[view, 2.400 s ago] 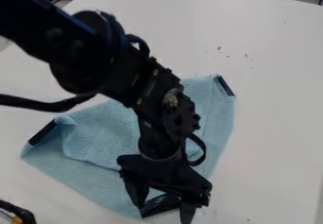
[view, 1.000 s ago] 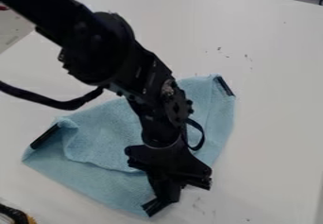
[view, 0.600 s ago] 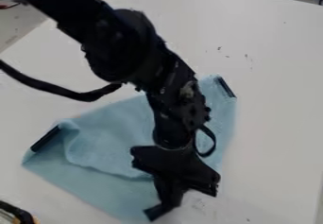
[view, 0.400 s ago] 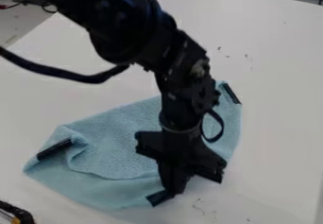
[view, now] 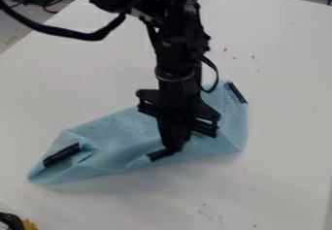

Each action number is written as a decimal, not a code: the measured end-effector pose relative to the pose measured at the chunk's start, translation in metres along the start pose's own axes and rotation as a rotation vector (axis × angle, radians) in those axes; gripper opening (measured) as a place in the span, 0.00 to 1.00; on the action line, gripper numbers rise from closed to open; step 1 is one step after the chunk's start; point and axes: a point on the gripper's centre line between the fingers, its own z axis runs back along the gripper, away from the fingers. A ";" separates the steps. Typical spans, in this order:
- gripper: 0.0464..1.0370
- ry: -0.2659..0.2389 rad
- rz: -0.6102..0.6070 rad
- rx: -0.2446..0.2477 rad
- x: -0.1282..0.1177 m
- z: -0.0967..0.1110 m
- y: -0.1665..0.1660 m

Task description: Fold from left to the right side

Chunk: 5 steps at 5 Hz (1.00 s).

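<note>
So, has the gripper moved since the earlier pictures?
Yes, the gripper has moved up the view, farther from the lower dark marks on the white table.

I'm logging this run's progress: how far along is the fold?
Done: the gripper has grasped the blue cloth. In hand: a black strip at its near edge. Left: finishing the fold, since the left corner lies far from the right one, then probably release.

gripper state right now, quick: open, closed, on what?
Gripper: closed, holding the light blue cloth at its near edge, beside a black strip.
</note>
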 end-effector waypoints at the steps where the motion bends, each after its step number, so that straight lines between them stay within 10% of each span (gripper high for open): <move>1: 0.03 -0.016 -0.039 -0.024 0.021 -0.004 0.026; 3: 0.23 0.010 -0.084 -0.128 0.051 -0.039 0.065; 5: 0.70 0.022 -0.145 -0.076 0.060 -0.039 0.060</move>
